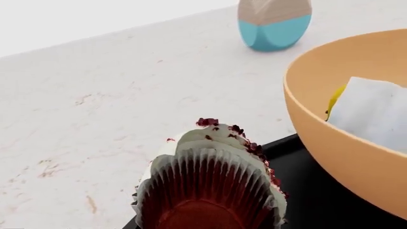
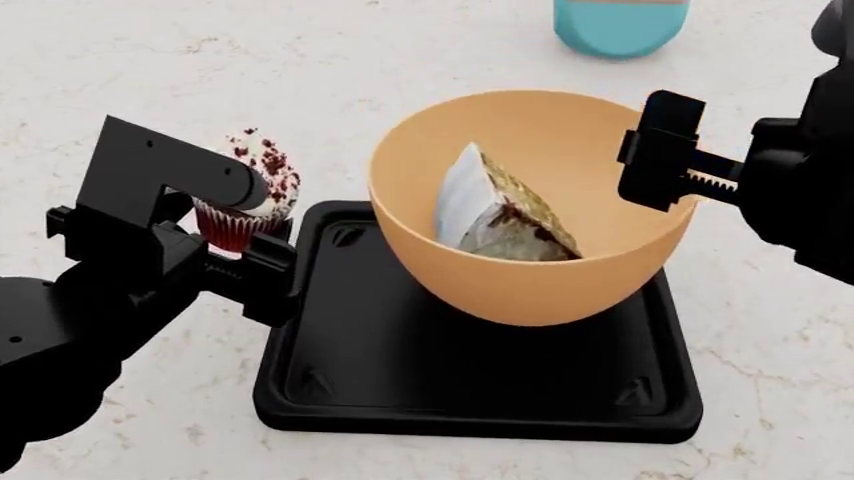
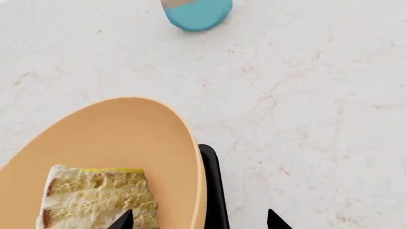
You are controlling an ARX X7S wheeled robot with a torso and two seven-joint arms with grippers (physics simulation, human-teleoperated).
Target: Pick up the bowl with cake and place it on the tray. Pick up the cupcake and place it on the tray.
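Orange bowl (image 2: 534, 205) with cake (image 2: 505, 208) is sitting on the tray (image 2: 467, 385), centre frame. Left gripper (image 2: 234, 225), seemingly clamping the cupcake (image 2: 254, 190), is hovering at the tray's left edge. Right gripper (image 2: 663, 150) is straddling the bowl's right rim, fingers apart.

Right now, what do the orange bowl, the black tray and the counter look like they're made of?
The bowl looks like smooth plastic or glazed ceramic: even orange-tan with a soft sheen. The tray looks like matte black plastic, with moulded rounded corners and a low rim. The counter looks like pale polished stone, perhaps marble, with faint brownish veins.
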